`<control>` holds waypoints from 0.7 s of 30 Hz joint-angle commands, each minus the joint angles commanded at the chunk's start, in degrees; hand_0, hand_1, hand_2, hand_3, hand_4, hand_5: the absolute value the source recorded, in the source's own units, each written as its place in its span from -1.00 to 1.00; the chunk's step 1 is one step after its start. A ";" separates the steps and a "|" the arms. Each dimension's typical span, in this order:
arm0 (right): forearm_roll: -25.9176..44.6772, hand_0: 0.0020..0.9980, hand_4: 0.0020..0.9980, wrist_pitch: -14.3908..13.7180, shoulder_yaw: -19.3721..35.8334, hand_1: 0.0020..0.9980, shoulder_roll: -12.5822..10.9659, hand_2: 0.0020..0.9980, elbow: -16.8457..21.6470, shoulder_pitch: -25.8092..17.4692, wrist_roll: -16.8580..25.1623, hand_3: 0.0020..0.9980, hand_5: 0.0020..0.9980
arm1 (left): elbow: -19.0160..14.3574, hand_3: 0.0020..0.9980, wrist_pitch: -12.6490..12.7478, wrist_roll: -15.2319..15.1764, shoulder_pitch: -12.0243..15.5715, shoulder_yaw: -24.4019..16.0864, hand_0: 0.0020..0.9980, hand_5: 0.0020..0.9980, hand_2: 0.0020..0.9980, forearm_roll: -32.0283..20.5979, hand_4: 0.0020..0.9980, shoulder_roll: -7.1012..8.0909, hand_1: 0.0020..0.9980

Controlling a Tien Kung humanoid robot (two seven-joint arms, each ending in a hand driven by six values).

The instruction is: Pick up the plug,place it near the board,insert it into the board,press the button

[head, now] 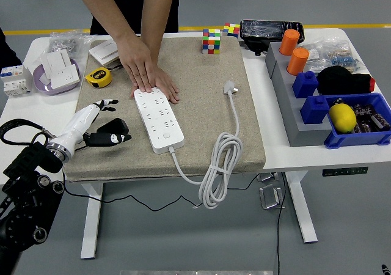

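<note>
On the beige mat [201, 128], right of centre, the white plug [230, 88] lies flat and ungrasped, its cable [220, 159] running down to a coil that hangs over the mat's near edge and loops back to the near end of the power strip [159, 119]. I see the strip lying diagonally at mid-mat, well apart from the plug, with a person's hand [149, 73] pressed flat on its far end.

I judge the task just begun: my left hand is at the black plug. My left hand [101, 125] sits over the mat's left margin, beside the strip but clear of it, on the side away from the white plug. Its fingers [110, 139] are partly closed around the black plug; the dark thumb side appears to rest on or just above the mat, though I cannot tell whether it makes contact. My right hand is out of view.

Risks, as I judge them:
- Carrying the black plug to the strip brings my left hand near the person's hand, so a collision is possible.
- The plug lies flat, so the fingertips may slide it rather than lift it.
- The thin black cable may drag on the plug once it is raised and pull it off line.
- The strip may shift under insertion force if the person's hand lifts.
</note>
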 joint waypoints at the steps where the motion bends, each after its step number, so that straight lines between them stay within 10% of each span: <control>1: 0.00 0.64 1.00 0.00 0.06 0.55 0.00 0.49 -0.01 0.01 0.00 0.51 1.00 | 0.30 0.58 0.16 0.00 -0.07 0.01 0.58 -0.20 0.36 0.00 1.00 -0.05 0.53; 21: 0.08 0.64 1.00 0.03 0.84 0.54 -0.08 0.49 -0.08 0.11 0.06 0.51 1.00 | 9.83 0.40 7.25 -2.60 -2.34 -0.67 0.43 -0.22 0.23 0.00 1.00 -0.55 0.38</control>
